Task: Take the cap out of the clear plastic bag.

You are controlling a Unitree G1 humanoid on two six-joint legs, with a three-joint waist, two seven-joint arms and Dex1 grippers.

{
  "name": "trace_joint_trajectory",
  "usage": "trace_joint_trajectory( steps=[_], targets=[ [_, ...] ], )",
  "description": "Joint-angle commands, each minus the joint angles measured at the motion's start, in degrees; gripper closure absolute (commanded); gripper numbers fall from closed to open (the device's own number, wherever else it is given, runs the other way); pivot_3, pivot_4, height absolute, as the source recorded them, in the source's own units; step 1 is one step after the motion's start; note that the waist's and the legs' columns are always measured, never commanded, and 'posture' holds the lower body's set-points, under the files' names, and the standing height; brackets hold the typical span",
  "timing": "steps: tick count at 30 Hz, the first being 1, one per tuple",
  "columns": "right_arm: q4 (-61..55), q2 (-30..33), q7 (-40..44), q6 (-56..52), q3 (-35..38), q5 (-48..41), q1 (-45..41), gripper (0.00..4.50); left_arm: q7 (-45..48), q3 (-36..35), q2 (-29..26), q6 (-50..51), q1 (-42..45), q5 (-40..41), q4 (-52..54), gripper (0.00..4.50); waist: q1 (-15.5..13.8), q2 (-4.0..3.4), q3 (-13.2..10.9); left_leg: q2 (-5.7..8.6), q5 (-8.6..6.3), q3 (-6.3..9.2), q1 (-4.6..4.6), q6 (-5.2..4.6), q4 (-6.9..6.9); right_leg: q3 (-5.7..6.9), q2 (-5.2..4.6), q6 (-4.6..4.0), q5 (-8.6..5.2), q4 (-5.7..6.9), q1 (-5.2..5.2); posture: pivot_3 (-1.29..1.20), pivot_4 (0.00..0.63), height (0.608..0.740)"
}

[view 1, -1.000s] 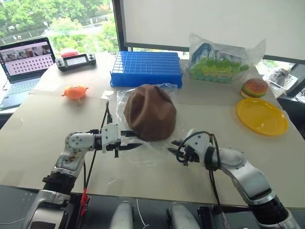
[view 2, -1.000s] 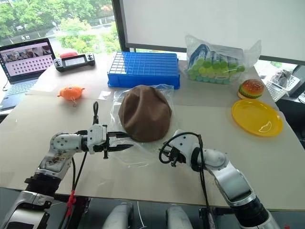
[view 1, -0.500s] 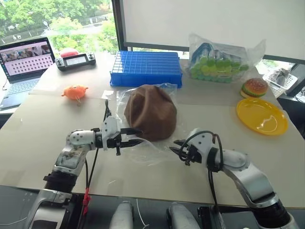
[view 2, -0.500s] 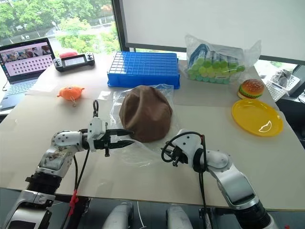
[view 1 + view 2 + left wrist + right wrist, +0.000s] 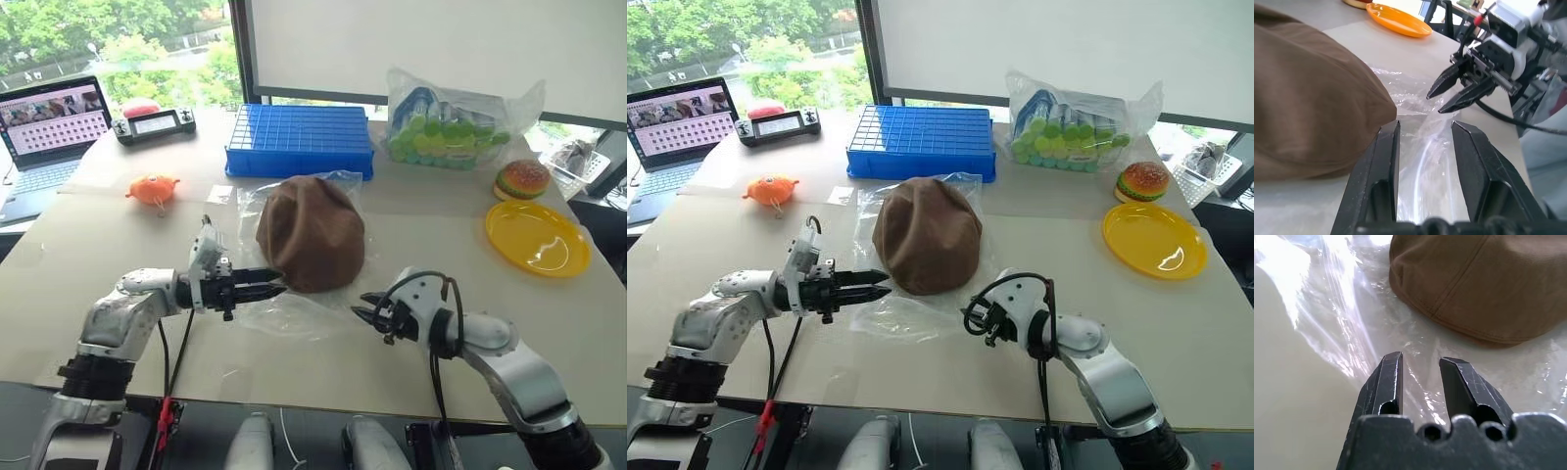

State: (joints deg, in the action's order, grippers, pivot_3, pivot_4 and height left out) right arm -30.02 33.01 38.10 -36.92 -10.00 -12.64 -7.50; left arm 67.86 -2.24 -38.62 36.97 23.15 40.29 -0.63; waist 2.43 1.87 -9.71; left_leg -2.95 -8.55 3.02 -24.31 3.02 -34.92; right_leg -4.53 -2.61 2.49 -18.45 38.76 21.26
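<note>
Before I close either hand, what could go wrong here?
1. The left hand sits right at the cap edge; it may pinch film and cap together.
2. The right hand has its open fingers over loose clear plastic bag film only; pulling could drag bag and cap together across the table.

Left pincer [image 5: 279, 289] points level toward the right pincer [image 5: 359, 307], fingers slightly parted; right pincer angles down toward the left one, fingers likewise parted; both forearms reach inward, tips well apart.

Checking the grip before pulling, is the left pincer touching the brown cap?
Cannot tell: in the left wrist view the left pincer meets the cap's edge without a plain gap.
</note>
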Motion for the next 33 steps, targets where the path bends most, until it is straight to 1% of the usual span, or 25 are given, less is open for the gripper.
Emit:
trace_joint_trajectory(
  steps=[1, 4, 6, 8, 10, 12, 13, 15, 17, 19, 20, 21, 22, 25, 30, 33],
  targets=[
    [-2.0, -1.0, -1.1, -0.6, 2.5, -1.8, 0.1, 2.93, -5.4, -6.9, 1.6, 6.9, 3.6, 6.5, -2.0, 2.73, -0.1, 0.02, 0.0, 0.00, 0.00, 0.02, 0.00, 0.00, 0.00, 0.02, 0.00, 0.00, 0.00, 0.00, 0.00, 0.00, 0.150, 0.729],
    [-1.0, -1.8, -1.6, -1.0, 6.1, -3.9, -0.1, 2.93, -12.3, -12.3, 5.2, 10.8, 5.2, 10.6, -4.3, 2.73, -0.2, 0.03, 0.0, 0.01, 0.00, 0.02, -0.01, 0.00, -0.02, 0.03, -0.01, 0.00, 0.00, 0.00, -0.01, 0.00, 0.150, 0.729],
    [-0.3, -2.3, -2.0, -1.9, 9.7, -6.2, -0.3, 2.93, -19.3, -16.8, 8.6, 11.2, 6.2, 12.9, -5.4, 2.73, -0.2, 0.04, 0.0, 0.01, 0.00, 0.02, -0.02, 0.00, -0.01, 0.01, -0.02, 0.01, 0.00, -0.02, -0.01, 0.00, 0.150, 0.729],
    [0.2, -2.5, -2.4, -2.4, 11.8, -7.4, -0.3, 2.93, -23.5, -19.6, 10.6, 11.7, 6.6, 14.6, -5.6, 2.73, -0.2, 0.07, -0.1, 0.01, 0.00, 0.04, -0.04, 0.00, -0.01, 0.03, -0.01, 0.00, 0.01, -0.02, -0.01, 0.00, 0.150, 0.729],
    [0.6, -2.5, -2.8, -2.4, 13.1, -8.0, -0.4, 2.93, -26.3, -20.8, 11.7, 10.8, 6.3, 14.3, -5.1, 2.73, -0.2, 0.07, -0.1, 0.01, 0.00, 0.07, -0.03, 0.00, -0.01, 0.04, -0.01, 0.00, 0.01, -0.01, -0.01, 0.00, 0.150, 0.729],
    [1.4, -2.8, -3.6, -2.2, 14.6, -8.4, -0.8, 2.93, -31.4, -21.5, 13.5, 6.8, 6.2, 10.5, -6.0, 2.73, -0.1, 0.07, -0.1, 0.01, 0.00, 0.05, -0.02, 0.00, 0.00, 0.03, -0.01, -0.16, 0.10, -0.01, -0.01, 0.00, 0.150, 0.729],
    [2.7, -3.3, -4.6, -1.5, 15.4, -8.0, -1.2, 2.93, -35.9, -21.3, 14.3, 2.7, 6.1, 6.1, -7.1, 2.73, -0.1, 0.07, -0.1, 0.02, 0.00, 0.04, -0.01, 0.00, 0.01, 0.02, -0.01, -0.18, 0.12, -0.01, -0.01, 0.00, 0.150, 0.729],
    [4.6, -3.8, -6.2, 0.0, 16.4, -6.8, -1.5, 2.93, -41.9, -20.7, 15.2, -3.1, 5.9, -0.3, -8.7, 2.73, -0.2, 0.07, -0.1, 0.02, 0.00, 0.04, 0.02, 0.01, 0.00, 0.01, -0.02, -0.21, 0.14, -0.01, -0.04, 0.00, 0.150, 0.729],
    [6.3, -4.2, -7.7, 1.5, 17.1, -5.7, -1.5, 2.93, -45.8, -19.8, 15.5, -7.4, 5.7, -5.3, -10.2, 2.73, -0.2, 0.08, -0.1, 0.04, 0.00, 0.03, 0.02, 0.01, -0.01, -0.01, -0.01, -0.24, 0.17, -0.02, -0.04, 0.00, 0.150, 0.729],
    [8.4, -5.9, -11.2, 3.7, 19.7, -4.9, -1.2, 2.93, -50.5, -20.8, 16.3, -13.1, 5.2, -9.7, -12.2, 2.73, -0.3, 0.08, -0.1, 0.05, 0.00, 0.03, -0.03, 0.01, 0.02, -0.02, -0.02, -0.29, 0.20, -0.04, 0.00, 0.00, 0.150, 0.729],
    [9.3, -6.6, -12.7, 4.7, 20.9, -4.4, -1.0, 2.93, -52.7, -20.1, 16.0, -16.1, 4.6, -13.0, -13.2, 2.73, -0.4, 0.08, -0.1, 0.05, 0.00, 0.03, -0.02, 0.01, 0.02, -0.02, -0.02, -0.31, 0.22, -0.06, -0.01, 0.00, 0.150, 0.729],
    [9.8, -6.9, -13.6, 5.3, 21.5, -4.1, -0.9, 2.93, -53.9, -19.5, 15.8, -18.0, 4.3, -15.2, -13.8, 2.73, -0.4, 0.08, -0.1, 0.06, 0.00, 0.03, -0.04, 0.01, 0.05, -0.02, -0.02, -0.33, 0.23, -0.09, 0.00, 0.00, 0.150, 0.729],
    [10.5, -7.9, -15.1, 5.6, 22.7, -4.3, -1.0, 2.93, -54.9, -20.4, 16.5, -18.6, 4.4, -15.0, -14.4, 2.73, -0.4, 0.08, -0.1, 0.06, 0.00, 0.02, -0.05, 0.01, 0.06, -0.02, -0.03, -0.35, 0.24, -0.10, 0.00, 0.00, 0.150, 0.729],
    [12.8, -10.4, -19.0, 7.3, 25.8, -4.0, -1.0, 2.93, -56.7, -19.8, 17.4, -21.6, 4.3, -17.4, -15.9, 2.73, -0.7, 0.08, -0.1, 0.06, 0.00, 0.02, -0.06, 0.02, 0.07, -0.01, -0.03, -0.36, 0.25, -0.11, 0.01, 0.00, 0.150, 0.729],
    [14.9, -12.4, -22.4, 9.7, 29.3, -4.1, 0.6, 2.93, -53.8, -17.1, 18.9, -24.6, 4.0, -18.9, -15.8, 2.73, -1.3, 0.08, -0.1, 0.07, 0.01, 0.01, -0.05, 0.03, 0.08, 0.00, -0.03, -0.35, 0.26, -0.11, 0.00, 0.00, 0.150, 0.729],
    [15.8, -12.8, -22.9, 11.0, 30.3, -4.5, 0.8, 2.93, -54.9, -16.7, 19.1, -26.0, 5.1, -20.6, -18.2, 2.73, -1.4, 0.07, -0.1, 0.08, 0.01, 0.01, -0.06, 0.04, 0.07, -0.01, -0.04, -0.35, 0.26, -0.12, 0.00, 0.00, 0.150, 0.729]
  ],
)
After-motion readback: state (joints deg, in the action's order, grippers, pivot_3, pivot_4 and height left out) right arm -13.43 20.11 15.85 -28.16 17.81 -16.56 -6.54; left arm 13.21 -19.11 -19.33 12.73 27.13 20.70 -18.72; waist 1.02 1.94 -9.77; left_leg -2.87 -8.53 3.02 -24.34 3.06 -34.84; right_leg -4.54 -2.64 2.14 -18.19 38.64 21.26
